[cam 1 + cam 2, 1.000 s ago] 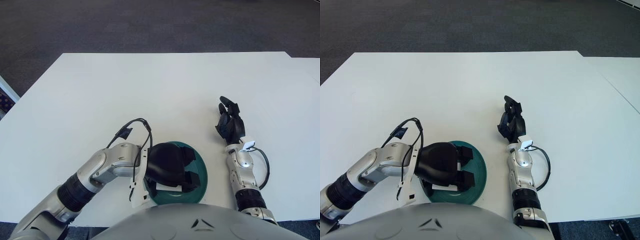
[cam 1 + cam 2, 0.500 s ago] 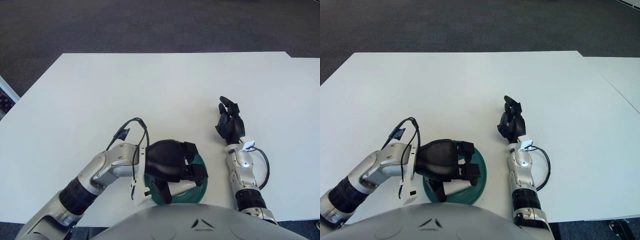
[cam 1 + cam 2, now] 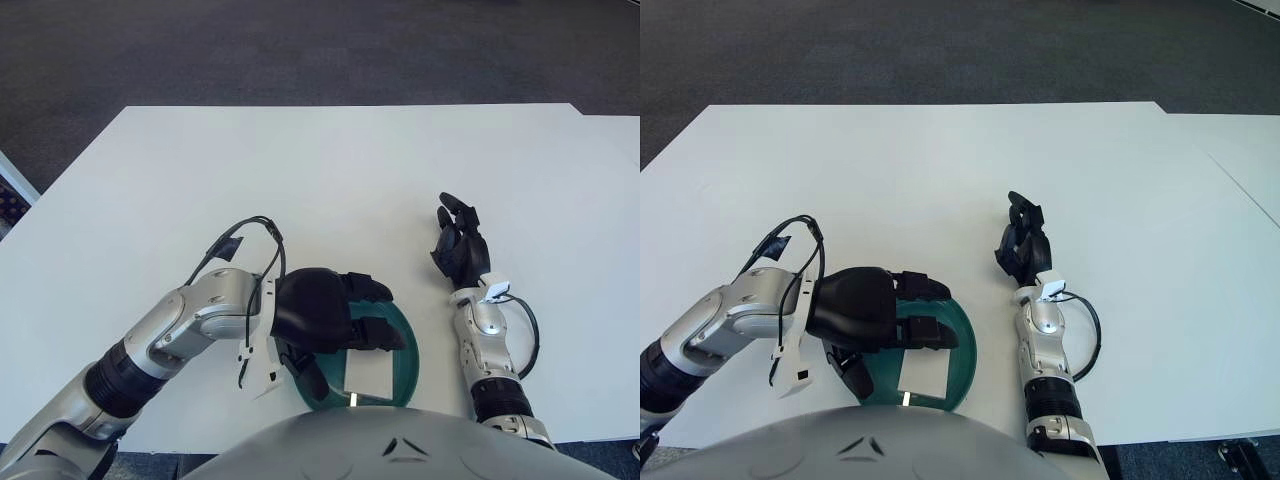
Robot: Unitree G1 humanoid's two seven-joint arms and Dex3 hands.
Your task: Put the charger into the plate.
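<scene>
A white square charger lies flat in the dark green plate at the near edge of the table; it also shows in the right eye view. My left hand hovers over the plate's left half with its fingers spread and holds nothing; the charger lies free just below its fingers. My right hand rests on the table to the right of the plate, idle.
The white table stretches far ahead and to both sides. A cable loop hangs off my right wrist. My own torso covers the plate's near rim.
My left hand has opened and risen a little. The white charger, hidden under the hand before, now lies uncovered in the plate.
</scene>
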